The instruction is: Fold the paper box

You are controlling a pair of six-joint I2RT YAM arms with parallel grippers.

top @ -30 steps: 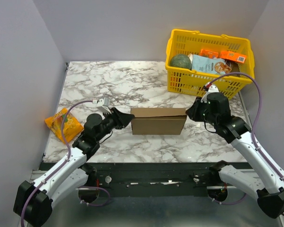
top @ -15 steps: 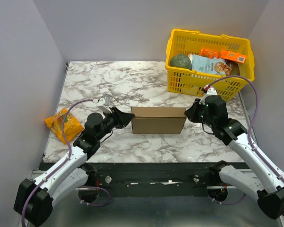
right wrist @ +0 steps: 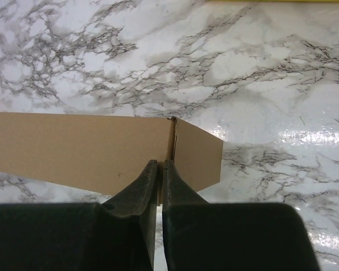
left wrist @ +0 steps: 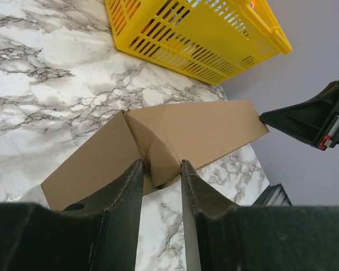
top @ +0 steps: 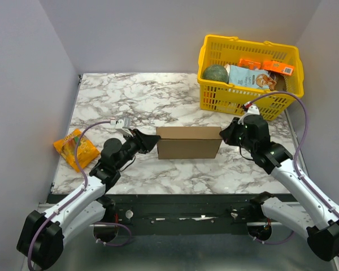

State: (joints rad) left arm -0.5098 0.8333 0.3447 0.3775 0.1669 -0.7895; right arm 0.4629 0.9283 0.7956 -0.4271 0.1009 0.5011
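The paper box (top: 189, 142), plain brown cardboard, stands as a low rectangular shell in the middle of the marble table. My left gripper (top: 156, 139) is at its left end. In the left wrist view its jaws (left wrist: 161, 166) straddle a folded end flap of the box (left wrist: 203, 130), and the flap fills the gap between them. At the box's right end is my right gripper (top: 223, 135). There the jaws (right wrist: 160, 165) are pinched almost together on the thin cardboard edge at the crease between the long wall (right wrist: 73, 147) and the end flap.
A yellow basket (top: 214, 101) holding groceries stands at the back right, just behind my right arm. An orange snack packet (top: 74, 148) lies at the table's left edge, beside my left arm. Grey walls close in the left, right and back.
My right gripper's jaws have closed down onto the box's right end and the arm has eased slightly inward. The left gripper has barely moved.
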